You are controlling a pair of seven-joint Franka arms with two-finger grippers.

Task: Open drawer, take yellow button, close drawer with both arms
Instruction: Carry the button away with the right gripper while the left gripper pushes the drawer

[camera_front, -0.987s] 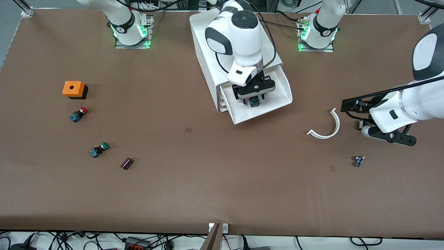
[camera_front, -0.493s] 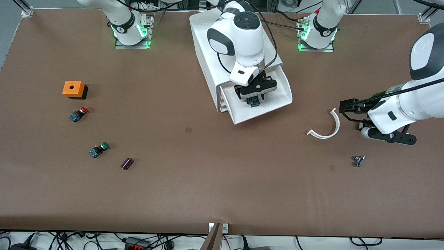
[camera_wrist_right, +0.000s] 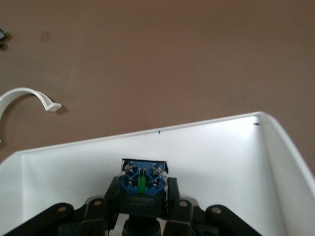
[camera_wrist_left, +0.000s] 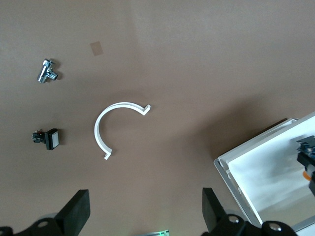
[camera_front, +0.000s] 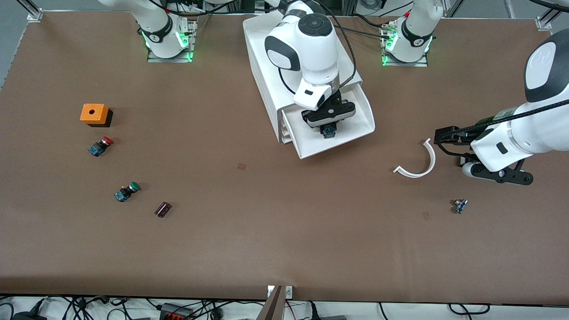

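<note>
The cabinet point(camera_front: 266, 58) stands at the middle of the table near the arms' bases. Its top drawer point(camera_front: 355, 120) is pulled out and also shows in the right wrist view point(camera_wrist_right: 221, 147) and the left wrist view point(camera_wrist_left: 261, 172). My right gripper point(camera_front: 328, 129) is over the open drawer, shut on the button point(camera_front: 328, 131). The button's blue and black body point(camera_wrist_right: 143, 184) points away from the fingers point(camera_wrist_right: 110, 194), and its orange cap is held there. My left gripper point(camera_front: 450, 143) is open and empty point(camera_wrist_left: 142, 219) over bare table beside a white curved piece point(camera_front: 420, 162).
Toward the right arm's end lie an orange box point(camera_front: 94, 114), a red-capped button point(camera_front: 100, 146), a green-capped button point(camera_front: 126, 192) and a dark capsule point(camera_front: 162, 209). A small metal part point(camera_front: 460, 206) lies nearer the front camera than the curved piece point(camera_wrist_left: 106, 128).
My right gripper with the button has shifted slightly over the drawer. My left arm has hardly moved, its gripper still beside the curved piece.
</note>
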